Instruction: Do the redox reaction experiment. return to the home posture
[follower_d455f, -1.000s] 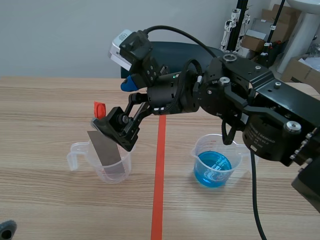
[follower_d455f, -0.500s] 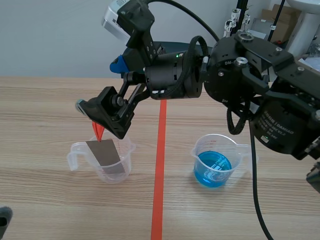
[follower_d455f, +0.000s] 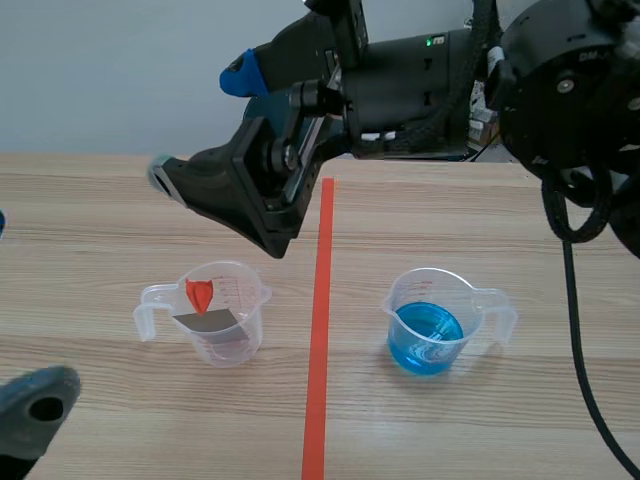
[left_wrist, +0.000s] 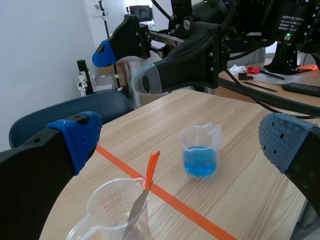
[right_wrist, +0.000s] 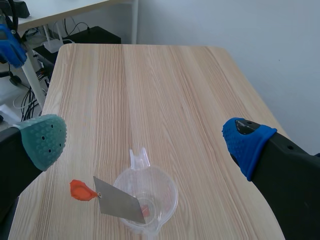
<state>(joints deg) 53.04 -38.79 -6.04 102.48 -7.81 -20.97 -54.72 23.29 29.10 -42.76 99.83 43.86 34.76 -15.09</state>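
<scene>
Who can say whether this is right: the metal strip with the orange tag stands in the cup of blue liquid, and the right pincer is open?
Wrong cup. The scene view shows the metal strip in the clear cup; the right pincer is indeed open.

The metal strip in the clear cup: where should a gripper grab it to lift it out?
Probably the orange tab at its top end, coming from above: the strip leans in the cup, and only that end pokes above the rim.

Black arm (follower_d455f: 420, 70), black cable (follower_d455f: 573, 300), jaws tipped with blue and grey-green pads (right_wrist: 247, 142).
</scene>
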